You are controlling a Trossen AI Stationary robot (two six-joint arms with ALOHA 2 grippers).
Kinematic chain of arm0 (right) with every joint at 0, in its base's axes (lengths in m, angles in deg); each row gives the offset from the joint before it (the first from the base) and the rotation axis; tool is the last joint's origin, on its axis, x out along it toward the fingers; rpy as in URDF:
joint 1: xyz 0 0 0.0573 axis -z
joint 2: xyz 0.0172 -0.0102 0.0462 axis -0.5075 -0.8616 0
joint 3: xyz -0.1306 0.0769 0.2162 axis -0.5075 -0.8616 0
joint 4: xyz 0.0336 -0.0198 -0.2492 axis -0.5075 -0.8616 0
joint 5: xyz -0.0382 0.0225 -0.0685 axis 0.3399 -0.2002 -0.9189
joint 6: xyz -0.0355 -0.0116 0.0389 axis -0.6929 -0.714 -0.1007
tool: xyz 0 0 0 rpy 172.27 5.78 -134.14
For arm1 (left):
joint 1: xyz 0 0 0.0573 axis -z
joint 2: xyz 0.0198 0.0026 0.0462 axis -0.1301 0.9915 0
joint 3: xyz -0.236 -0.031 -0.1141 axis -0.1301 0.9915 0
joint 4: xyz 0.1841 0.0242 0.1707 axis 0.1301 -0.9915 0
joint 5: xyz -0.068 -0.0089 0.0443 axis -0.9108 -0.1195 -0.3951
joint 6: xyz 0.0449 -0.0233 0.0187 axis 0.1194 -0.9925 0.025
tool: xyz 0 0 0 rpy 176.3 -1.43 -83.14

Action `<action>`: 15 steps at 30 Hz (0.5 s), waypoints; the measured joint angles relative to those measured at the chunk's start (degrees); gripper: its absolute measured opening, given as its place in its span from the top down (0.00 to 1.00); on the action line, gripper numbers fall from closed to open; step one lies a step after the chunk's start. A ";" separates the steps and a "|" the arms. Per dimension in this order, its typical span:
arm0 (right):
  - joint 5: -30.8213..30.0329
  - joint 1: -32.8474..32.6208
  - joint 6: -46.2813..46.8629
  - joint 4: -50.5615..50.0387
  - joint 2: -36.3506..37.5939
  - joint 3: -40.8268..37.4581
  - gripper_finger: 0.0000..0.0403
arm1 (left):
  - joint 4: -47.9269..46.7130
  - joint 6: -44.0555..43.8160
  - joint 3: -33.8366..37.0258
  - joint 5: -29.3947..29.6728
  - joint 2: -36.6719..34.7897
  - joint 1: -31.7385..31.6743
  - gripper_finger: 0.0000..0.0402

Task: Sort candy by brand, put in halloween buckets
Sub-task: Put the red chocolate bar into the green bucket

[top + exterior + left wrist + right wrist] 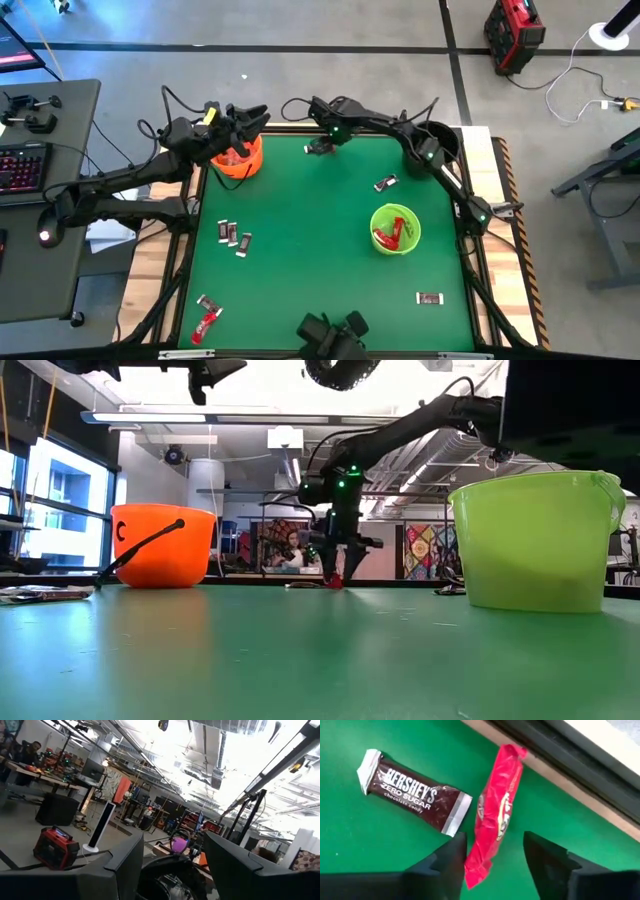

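Glossy crinkled red wrapper [495, 810], shiny brown wrapper [415, 795], matt green table [380, 850], smooth plastic lime bucket [535, 540].

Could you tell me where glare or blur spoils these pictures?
Left wrist view: ceiling lights blow out the upper frame. Low view: bright room behind, green bucket near and soft. Right wrist view: sharp on the red candy and Hershey's bar; the right gripper itself blurred.

Even overhead light on the green bench [320, 240]; soft short shadows. Strong glare from ceiling lights [215, 755] in the left wrist view, upper area washed out. Low view: foreground mat blurred, bright windows [60, 500] behind. Right wrist close-up sharp.
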 joint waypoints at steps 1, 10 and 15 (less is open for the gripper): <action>-0.02 -0.10 0.00 0.09 0.00 -0.14 0.56 | 0.01 0.00 0.00 -0.35 0.00 0.00 0.51; -0.93 -0.37 -4.07 -3.15 0.73 0.24 0.96 | -0.02 -0.94 0.00 -1.96 0.00 0.00 0.51; -4.12 -0.32 -7.51 -7.08 6.26 0.34 0.96 | 0.00 -1.04 0.00 -3.01 -0.34 0.00 0.51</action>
